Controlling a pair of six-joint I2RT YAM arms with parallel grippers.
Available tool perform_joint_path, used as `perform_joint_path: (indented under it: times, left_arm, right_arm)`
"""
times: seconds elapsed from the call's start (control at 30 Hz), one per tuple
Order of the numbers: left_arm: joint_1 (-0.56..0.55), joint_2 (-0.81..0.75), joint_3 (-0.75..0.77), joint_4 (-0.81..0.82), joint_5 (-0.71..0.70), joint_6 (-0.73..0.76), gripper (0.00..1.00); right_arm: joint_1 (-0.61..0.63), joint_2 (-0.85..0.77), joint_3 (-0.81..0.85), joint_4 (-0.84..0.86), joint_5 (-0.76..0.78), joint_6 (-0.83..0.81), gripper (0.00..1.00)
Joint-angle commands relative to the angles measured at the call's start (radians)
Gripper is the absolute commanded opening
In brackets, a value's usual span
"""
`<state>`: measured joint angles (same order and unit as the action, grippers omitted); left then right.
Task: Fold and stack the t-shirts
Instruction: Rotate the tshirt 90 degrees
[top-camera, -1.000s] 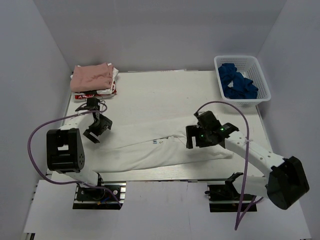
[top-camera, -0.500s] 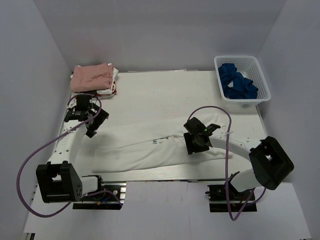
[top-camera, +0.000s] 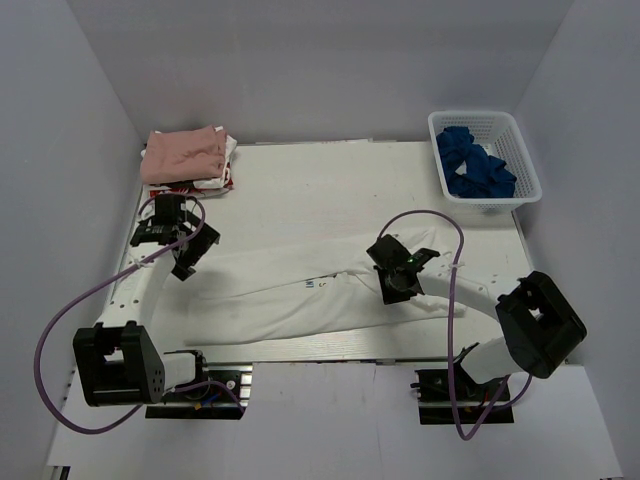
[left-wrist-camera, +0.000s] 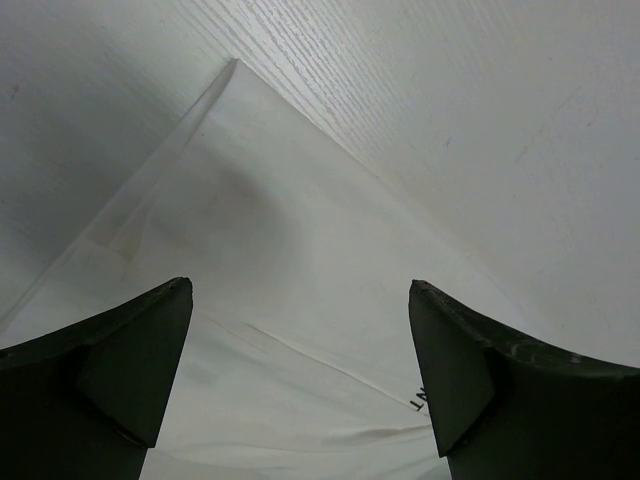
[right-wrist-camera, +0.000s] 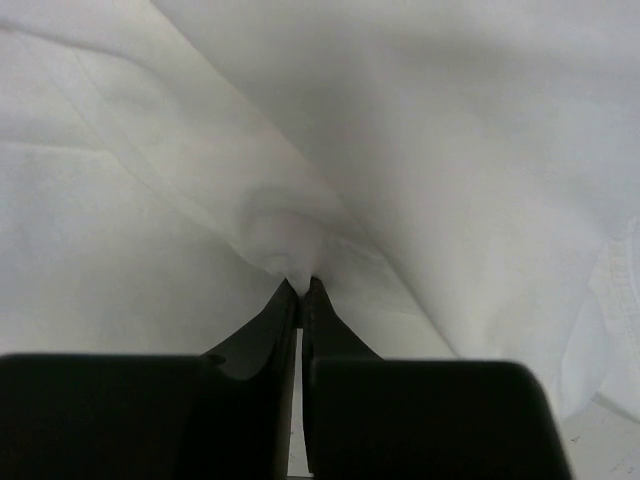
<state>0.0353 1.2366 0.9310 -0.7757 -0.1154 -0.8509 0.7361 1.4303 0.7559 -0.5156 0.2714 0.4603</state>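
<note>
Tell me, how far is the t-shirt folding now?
Done: the folded dusty-pink cloth tee lies on the white-and-red printed tee. In hand: the right gripper pinches the large white tee; the left gripper hovers open over its corner. Left: folding and stacking it.

I count three t-shirts, a white t-shirt (top-camera: 290, 300) along the bench's (top-camera: 330, 190) near edge and a pink t-shirt (top-camera: 183, 152) over a printed t-shirt (top-camera: 222, 180) at its far-left corner, plus one basket (top-camera: 478, 114).
</note>
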Motion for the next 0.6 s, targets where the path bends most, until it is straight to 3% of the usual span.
perform_joint_path:
  times: [0.0, 0.23, 0.27, 0.37, 0.57]
  left_arm:
    - [0.0, 0.009, -0.012, 0.015, 0.023, 0.015, 0.99]
    - [0.0, 0.009, -0.021, 0.039, 0.043, 0.024, 0.99]
    - [0.0, 0.018, -0.021, 0.039, 0.043, 0.024, 0.99]
    - [0.0, 0.027, -0.021, 0.049, 0.062, 0.033, 0.99]
    - [0.0, 0.037, -0.021, 0.049, 0.071, 0.033, 0.99]
  right_arm:
    - [0.008, -0.024, 0.04, 0.008, 0.009, -0.005, 0.0]
    - [0.023, -0.082, 0.073, -0.038, -0.178, -0.041, 0.0]
    - [0.028, -0.083, 0.075, -0.029, -0.293, -0.052, 0.0]
    - [0.034, -0.079, 0.08, -0.024, -0.395, -0.061, 0.0]
    - [0.036, -0.024, 0.094, -0.046, -0.36, -0.063, 0.0]
